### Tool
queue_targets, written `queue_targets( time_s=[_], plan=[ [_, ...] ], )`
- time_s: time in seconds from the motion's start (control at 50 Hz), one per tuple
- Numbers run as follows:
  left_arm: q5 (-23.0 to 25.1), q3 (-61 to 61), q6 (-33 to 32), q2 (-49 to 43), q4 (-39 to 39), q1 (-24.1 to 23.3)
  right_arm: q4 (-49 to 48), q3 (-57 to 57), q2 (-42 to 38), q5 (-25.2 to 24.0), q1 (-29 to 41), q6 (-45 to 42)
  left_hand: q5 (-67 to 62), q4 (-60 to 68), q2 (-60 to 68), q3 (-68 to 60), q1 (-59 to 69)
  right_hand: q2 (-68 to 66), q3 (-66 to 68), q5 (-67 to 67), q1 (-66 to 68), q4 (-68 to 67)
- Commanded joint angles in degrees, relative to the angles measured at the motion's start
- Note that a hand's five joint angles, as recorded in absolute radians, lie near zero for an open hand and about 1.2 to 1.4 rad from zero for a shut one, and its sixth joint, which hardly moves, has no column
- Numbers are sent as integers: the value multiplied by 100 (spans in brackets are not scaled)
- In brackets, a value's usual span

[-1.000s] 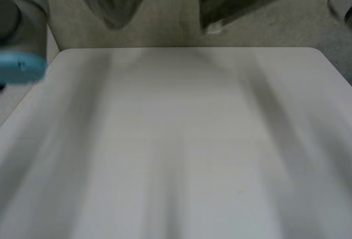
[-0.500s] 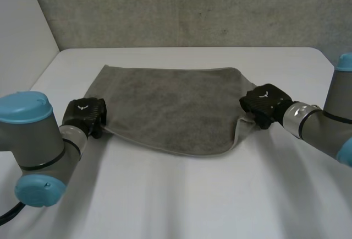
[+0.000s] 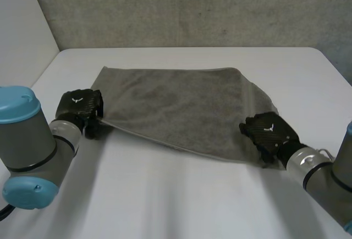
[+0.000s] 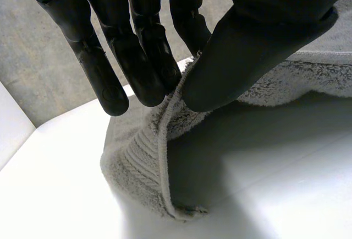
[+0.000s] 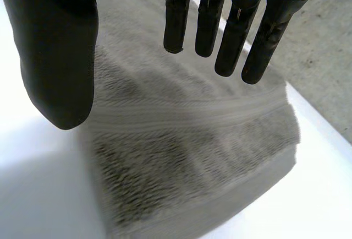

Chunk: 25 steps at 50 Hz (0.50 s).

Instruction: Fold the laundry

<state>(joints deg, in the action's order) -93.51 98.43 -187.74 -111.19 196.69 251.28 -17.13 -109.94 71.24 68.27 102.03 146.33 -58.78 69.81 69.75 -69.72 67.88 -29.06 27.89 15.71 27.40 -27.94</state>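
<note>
A grey towel lies spread flat on the white table. My left hand is at the towel's near left corner. In the left wrist view its thumb and fingers pinch the towel's hemmed edge, and the corner curls down onto the table below. My right hand hovers over the towel's near right corner. In the right wrist view its fingers are straight and spread from the thumb, with the towel lying loose beneath them.
The table's far edge runs just behind the towel, with grey floor beyond it. A white wall stands at the far left. Bare tabletop stretches in front of the towel, between my two arms.
The towel, first held up in the air, came down flat on the table. My right hand then drew its corner nearer and rightward and opened. The left hand kept its pinch.
</note>
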Motion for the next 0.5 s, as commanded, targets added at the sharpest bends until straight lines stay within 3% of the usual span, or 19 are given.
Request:
queue_targets(
  time_s=[0.02,0.2,0.3,0.4,0.5],
  plan=[
    [0,-8,-9,-16,-8,0,-27,-177,-14,37,-34,-8,-1122,1019,1025,-1028,1212,299,-183,35,-134,188],
    [26,-263,9,89,-35,-53,-9,-177,4,98,124,282,-1122,1019,1025,-1028,1212,299,-183,35,-134,187],
    [131,-561,9,238,-246,-114,-9,87,57,274,599,1275,-1122,1019,1025,-1028,1212,602,-486,-267,-437,490],
    [184,-974,44,309,-667,-193,26,666,-48,721,1099,2775,-1122,1019,1025,-1028,1212,1845,-1729,-1511,-1680,1733],
    [175,-1413,62,282,-1045,-316,17,1122,-469,1143,1634,3234,-1122,1019,1025,-1028,1212,1906,-1789,-1571,-1740,1794]
  ],
)
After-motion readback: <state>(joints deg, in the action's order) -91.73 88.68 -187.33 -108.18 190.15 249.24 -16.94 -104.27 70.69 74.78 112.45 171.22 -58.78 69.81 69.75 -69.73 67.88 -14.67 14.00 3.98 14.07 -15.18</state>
